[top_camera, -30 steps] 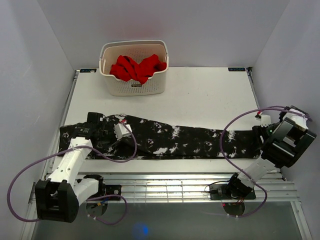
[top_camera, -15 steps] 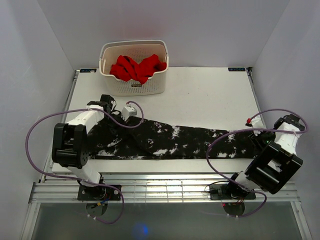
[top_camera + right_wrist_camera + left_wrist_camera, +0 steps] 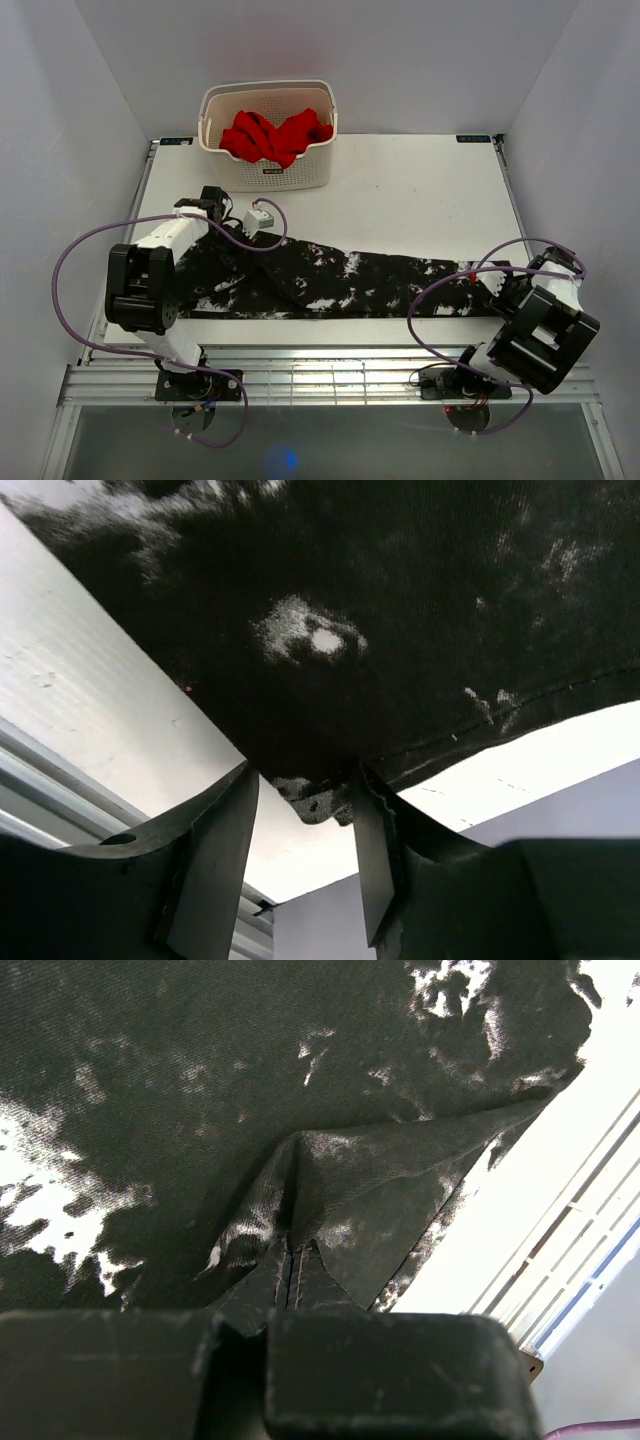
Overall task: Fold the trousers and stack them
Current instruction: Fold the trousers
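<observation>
Fabric of the trousers (image 3: pixel 350 280) is bunching in my low, clamped left pincer (image 3: pixel 290 1252); my right pincer (image 3: pixel 305 780) is gaping astride their edge over the white table (image 3: pixel 420 190).

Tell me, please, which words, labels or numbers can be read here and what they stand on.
None can be read.
Small dark label on the basket front: too small to read.
Dark stickers at the table far corners: too small to read.
</observation>
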